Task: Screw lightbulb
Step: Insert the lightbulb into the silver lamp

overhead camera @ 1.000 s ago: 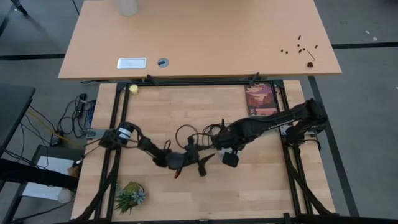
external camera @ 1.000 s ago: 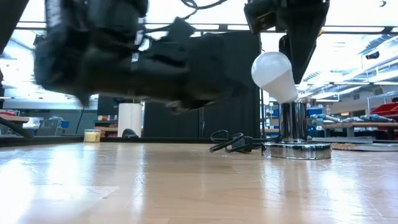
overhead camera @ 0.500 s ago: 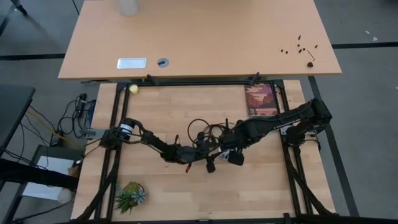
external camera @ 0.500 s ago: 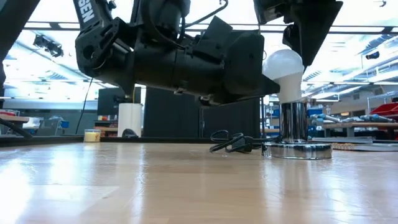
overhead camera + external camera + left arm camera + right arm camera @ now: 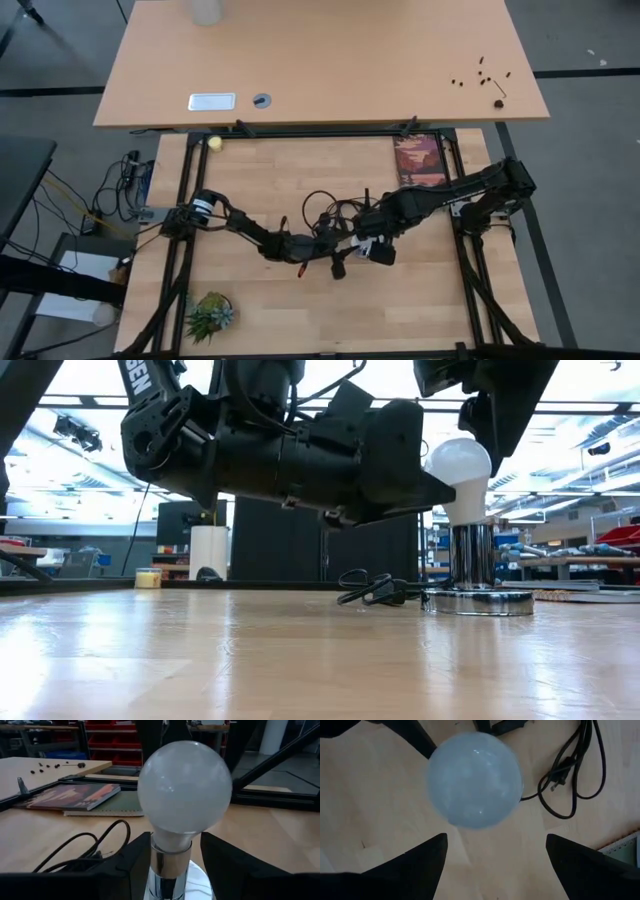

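Lightbulb (image 5: 184,790) upright in its socket (image 5: 470,555), between spread left claw (image 5: 170,865) fingers, beneath spread right claw (image 5: 492,865).

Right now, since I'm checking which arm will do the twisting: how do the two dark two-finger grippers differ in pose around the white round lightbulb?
The left gripper comes in level from the side, its fingers flanking the neck of the white round lightbulb just above the chrome socket. The right gripper hangs above it, pointing straight down over the dome. So the left sits low and the right high. Both are open, and neither visibly clamps the bulb.
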Robot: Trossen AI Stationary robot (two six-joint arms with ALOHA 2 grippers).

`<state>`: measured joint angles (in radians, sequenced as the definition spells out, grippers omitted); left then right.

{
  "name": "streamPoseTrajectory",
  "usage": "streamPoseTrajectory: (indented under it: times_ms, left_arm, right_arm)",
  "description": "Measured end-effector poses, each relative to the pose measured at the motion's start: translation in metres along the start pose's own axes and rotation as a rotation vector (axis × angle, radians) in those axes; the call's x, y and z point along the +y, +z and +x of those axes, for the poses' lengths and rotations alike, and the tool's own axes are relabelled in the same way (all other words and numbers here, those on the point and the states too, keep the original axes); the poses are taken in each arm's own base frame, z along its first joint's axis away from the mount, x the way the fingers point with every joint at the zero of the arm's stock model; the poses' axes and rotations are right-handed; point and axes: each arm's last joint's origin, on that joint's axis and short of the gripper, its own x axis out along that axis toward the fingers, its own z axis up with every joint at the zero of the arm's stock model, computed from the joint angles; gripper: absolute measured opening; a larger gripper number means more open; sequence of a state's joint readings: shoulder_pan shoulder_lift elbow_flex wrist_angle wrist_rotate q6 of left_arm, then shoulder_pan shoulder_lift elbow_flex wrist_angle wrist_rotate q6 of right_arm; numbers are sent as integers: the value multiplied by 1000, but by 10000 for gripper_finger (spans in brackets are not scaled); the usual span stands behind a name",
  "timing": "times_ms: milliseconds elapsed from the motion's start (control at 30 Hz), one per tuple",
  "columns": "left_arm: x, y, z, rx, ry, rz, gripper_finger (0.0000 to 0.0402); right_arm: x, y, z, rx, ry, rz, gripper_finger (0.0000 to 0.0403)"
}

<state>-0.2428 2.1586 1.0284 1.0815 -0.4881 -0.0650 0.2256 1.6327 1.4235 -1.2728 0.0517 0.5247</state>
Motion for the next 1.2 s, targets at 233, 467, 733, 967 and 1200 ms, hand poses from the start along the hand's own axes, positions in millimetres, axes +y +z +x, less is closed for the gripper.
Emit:
streamPoseTrajectory:
  times_ms: [233, 467, 733, 967, 1200]
  left_arm:
    - [4, 11, 11, -30, 21, 9, 178]
    - [5, 14, 19, 6, 11, 31, 178]
    - [5, 14, 19, 9, 12, 31, 178]
    - [5, 14, 19, 10, 12, 31, 178]
    - [5, 15, 19, 4, 15, 31, 178]
  right_arm:
    - [4, -3, 0, 5, -3, -123, 347]
    - [3, -2, 1, -9, -36, -277, 347]
    - [0, 6, 2, -70, -14, -319, 347]
    - [1, 8, 2, -84, -8, -335, 347]
    - [-3, 6, 13, -68, -31, -326, 347]
